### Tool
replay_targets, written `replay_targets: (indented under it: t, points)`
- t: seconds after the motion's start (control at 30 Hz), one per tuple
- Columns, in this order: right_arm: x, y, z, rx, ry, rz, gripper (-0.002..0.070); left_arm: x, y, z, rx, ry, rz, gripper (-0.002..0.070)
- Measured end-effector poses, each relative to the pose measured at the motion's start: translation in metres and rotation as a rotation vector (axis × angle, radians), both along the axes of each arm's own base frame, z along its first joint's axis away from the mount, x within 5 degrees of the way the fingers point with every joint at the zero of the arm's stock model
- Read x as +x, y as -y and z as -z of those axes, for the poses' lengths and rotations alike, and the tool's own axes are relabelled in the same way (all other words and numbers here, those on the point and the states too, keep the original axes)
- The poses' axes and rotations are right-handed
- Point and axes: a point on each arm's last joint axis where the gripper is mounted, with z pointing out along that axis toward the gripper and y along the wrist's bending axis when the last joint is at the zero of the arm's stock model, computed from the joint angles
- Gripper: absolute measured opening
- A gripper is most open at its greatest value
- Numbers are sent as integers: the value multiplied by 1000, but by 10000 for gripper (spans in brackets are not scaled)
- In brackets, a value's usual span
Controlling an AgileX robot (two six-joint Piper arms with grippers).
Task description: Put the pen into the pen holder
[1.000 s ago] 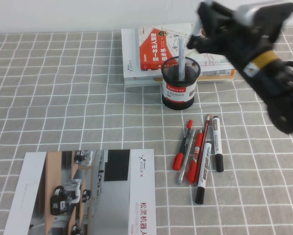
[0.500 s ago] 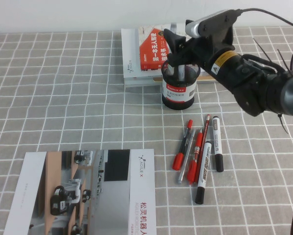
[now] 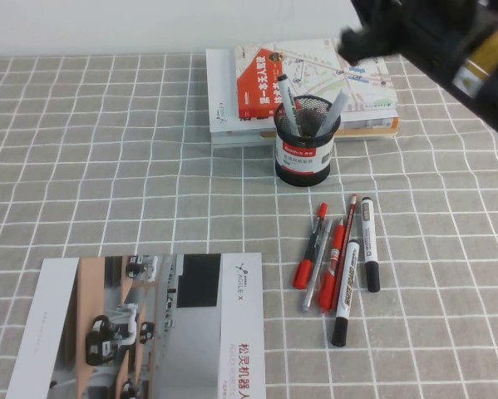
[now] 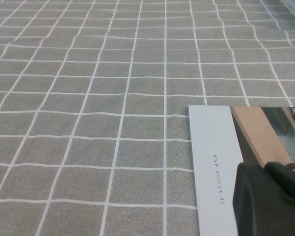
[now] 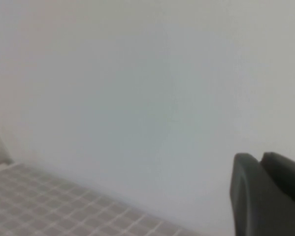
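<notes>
Pen (image 3: 285, 97) stands tilted inside pen holder (image 3: 306, 141), black cap up, leaning toward left rim. Second marker (image 3: 335, 106) in same cup leans other way. Pen holder sits on table (image 3: 107, 150), just in front of book stack (image 3: 303, 79). My right pincer (image 3: 361, 37) is raised at far right, blurred; cannot tell if open. My left pincer (image 4: 268, 199) is outside high view; cannot tell fingers. Loose markers (image 3: 340, 258) lie near cup.
</notes>
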Motion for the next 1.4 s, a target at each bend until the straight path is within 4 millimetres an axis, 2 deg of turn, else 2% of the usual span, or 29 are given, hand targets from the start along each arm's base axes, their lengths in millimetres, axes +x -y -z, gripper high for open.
replay_targets:
  t: [0.27,0.53,0.8,0.97,1.2,1.4]
  points:
    - [-70,29,9,-140,-12,-5,-12,0,0,0,0,0,0,-3]
    - [-115,55,18,-173,-64,51,-12,0,0,0,0,0,0,-3]
    - [-148,68,34,65,-283,-24,-12,0,0,0,0,0,0,-3]
    - [-161,67,39,-98,-217,-72,-12,0,0,0,0,0,0,-3]
    - [-160,79,51,-291,-235,75,-12,0,0,0,0,0,0,-3]
    - [-191,108,49,-299,-177,232,-12,0,0,0,0,0,0,-3]
